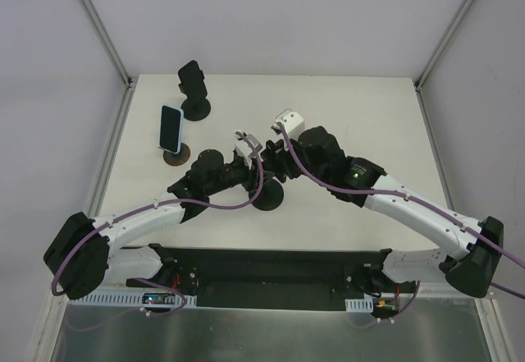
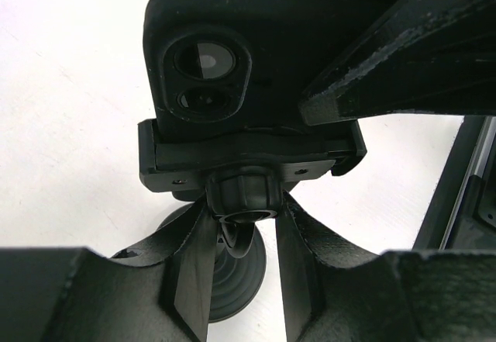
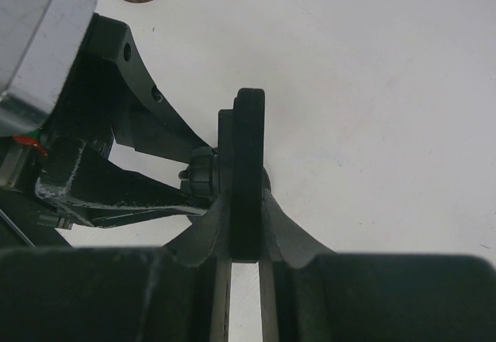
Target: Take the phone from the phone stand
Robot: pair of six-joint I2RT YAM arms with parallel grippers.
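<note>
With the black phone (image 2: 271, 39) seated in the phone stand (image 2: 248, 156) near the middle of the surface (image 1: 353, 124), the right hand (image 3: 246, 202), pinching the phone's faces, should lift straight out while the left hand (image 2: 242, 218), clasped on the stand's neck, pins it down.

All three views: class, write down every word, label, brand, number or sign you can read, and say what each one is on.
No text can be read in any view.
The black phone: its back shows two lenses, no logo or lettering in view.
The blue phone: nothing legible.
The small circuit boards: any print is too small to read.
</note>
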